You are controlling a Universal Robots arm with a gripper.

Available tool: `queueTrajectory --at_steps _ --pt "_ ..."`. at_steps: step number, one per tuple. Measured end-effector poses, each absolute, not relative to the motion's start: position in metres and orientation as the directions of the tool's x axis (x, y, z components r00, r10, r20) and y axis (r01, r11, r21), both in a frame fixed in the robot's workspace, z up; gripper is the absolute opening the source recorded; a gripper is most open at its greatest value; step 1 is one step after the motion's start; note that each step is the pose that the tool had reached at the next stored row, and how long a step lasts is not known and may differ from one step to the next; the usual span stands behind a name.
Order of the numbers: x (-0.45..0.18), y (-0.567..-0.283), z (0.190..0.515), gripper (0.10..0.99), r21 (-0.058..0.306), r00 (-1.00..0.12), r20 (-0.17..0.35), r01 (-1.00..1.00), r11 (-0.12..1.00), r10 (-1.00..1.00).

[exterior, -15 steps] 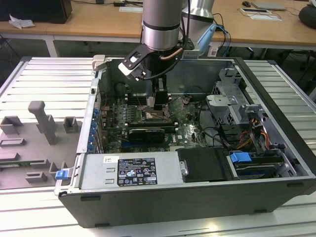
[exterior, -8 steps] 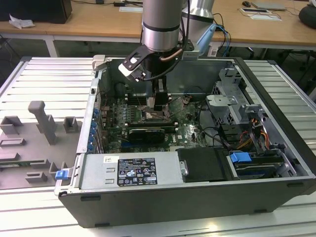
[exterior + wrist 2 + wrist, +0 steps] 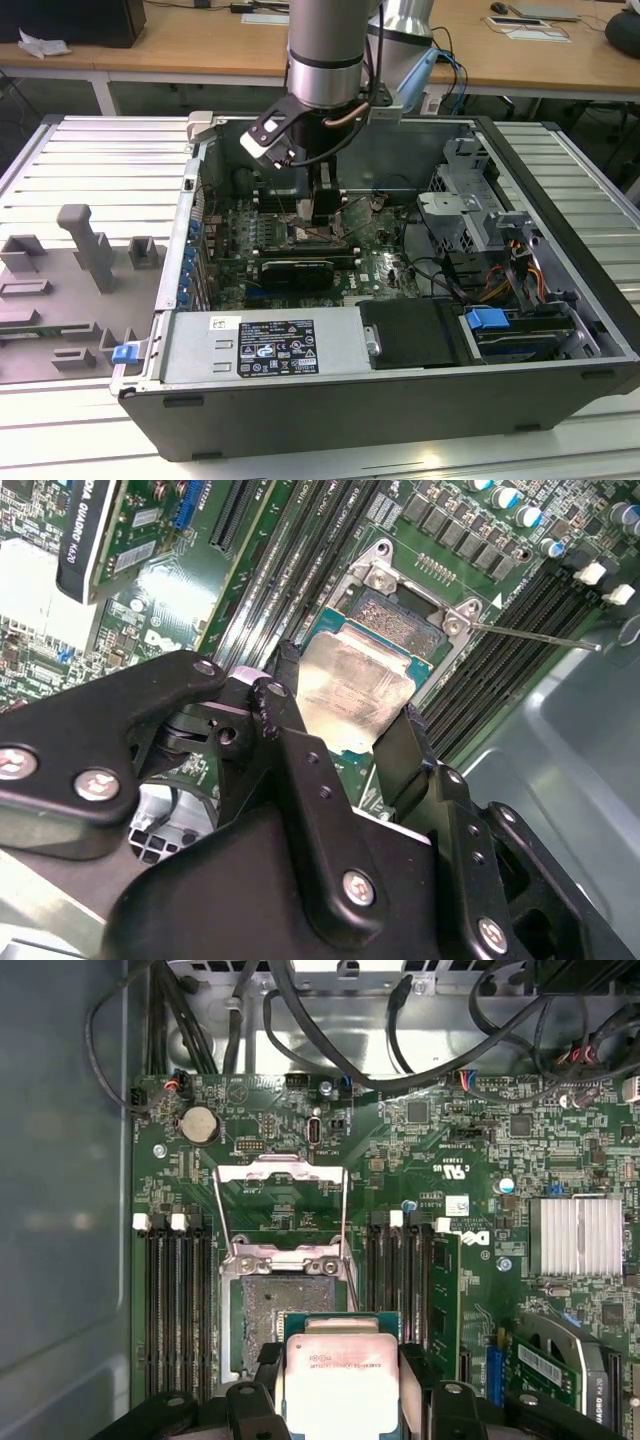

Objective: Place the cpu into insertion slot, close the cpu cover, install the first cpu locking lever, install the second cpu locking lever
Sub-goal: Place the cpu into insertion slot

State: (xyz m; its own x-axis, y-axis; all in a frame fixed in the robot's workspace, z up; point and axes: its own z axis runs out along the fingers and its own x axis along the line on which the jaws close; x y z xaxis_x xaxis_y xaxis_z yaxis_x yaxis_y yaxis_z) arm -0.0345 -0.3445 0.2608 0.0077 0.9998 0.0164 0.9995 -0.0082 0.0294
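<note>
Exterior view: the hand (image 3: 323, 220) is hanging inside the case (image 3: 400, 420), around ten o'clock from its middle. Second wrist view: it is clamping the cpu (image 3: 352, 685) by opposite edges — light, stiff, probably fragile, so edges suit. First wrist view: the cpu is hovering at the insertion slot (image 3: 265, 1310) — cpu cover (image 3: 282, 1172) standing open.

Bright, even room light with soft glare on the cpu (image 3: 350, 688)
</note>
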Motion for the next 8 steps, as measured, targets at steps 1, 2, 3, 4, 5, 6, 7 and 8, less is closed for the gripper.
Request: queueTrajectory --at_steps 1,2,3,4,5,6,7,8 --pt "-0.0345 -0.3445 0.2595 0.541 0.029 0.008 0.016 1.0 -0.008 1.0" --pt "-0.0344 -0.3445 0.2584 0.541 0.029 0.008 0.016 1.0 -0.008 1.0" --pt "-0.0342 -0.3441 0.257 0.541 0.029 0.008 0.016 1.0 -0.008 1.0" --pt "-0.0338 -0.3435 0.2561 0.541 0.029 0.008 0.016 1.0 -0.008 1.0" --pt "-0.0328 -0.3419 0.2546 0.541 0.029 0.008 0.016 1.0 -0.008 1.0" --pt "-0.0323 -0.3412 0.2539 0.541 0.029 0.008 0.016 1.0 -0.008 1.0" --pt "-0.032 -0.3407 0.2534 0.541 0.029 0.008 0.016 1.0 -0.008 1.0" --pt "-0.0318 -0.3402 0.2524 0.541 0.029 0.008 0.016 1.0 -0.008 1.0"
